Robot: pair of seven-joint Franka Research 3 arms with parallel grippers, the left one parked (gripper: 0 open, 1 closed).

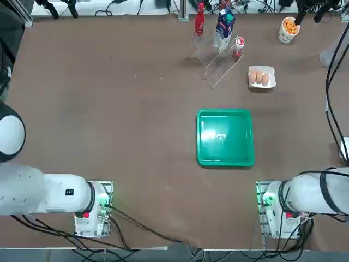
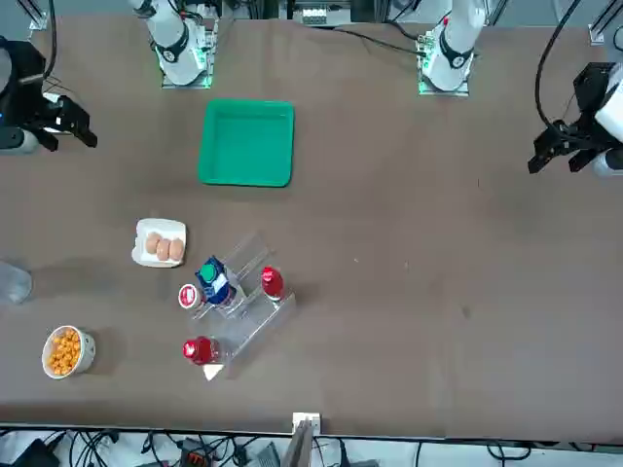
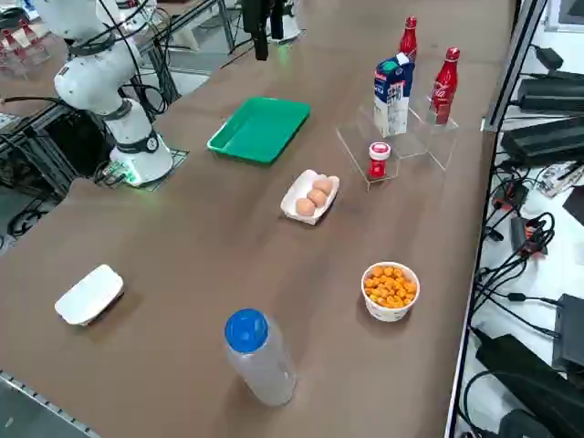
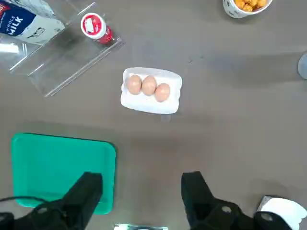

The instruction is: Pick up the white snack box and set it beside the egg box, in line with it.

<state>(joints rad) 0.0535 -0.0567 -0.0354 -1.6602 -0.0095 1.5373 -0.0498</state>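
Observation:
The white snack box (image 3: 89, 294) is a plain rounded box lying near the table's right edge, well away from the other items. One corner of the snack box (image 4: 283, 211) shows beside my right gripper's fingers. The egg box (image 4: 151, 90) is a small white tray holding three brown eggs. It sits past the green tray, and the egg box (image 1: 262, 77) is close to the clear rack. My right gripper (image 4: 142, 191) hovers high over the table's right side, open and holding nothing. In the front view the right gripper (image 2: 68, 125) hangs at the far left.
A green tray (image 1: 226, 137) lies mid-table in front of the right arm's base. A clear rack (image 3: 401, 137) holds a milk carton (image 3: 392, 96) and red bottles. A cup of orange snacks (image 3: 390, 290) and a blue-capped bottle (image 3: 258, 358) stand toward the far right.

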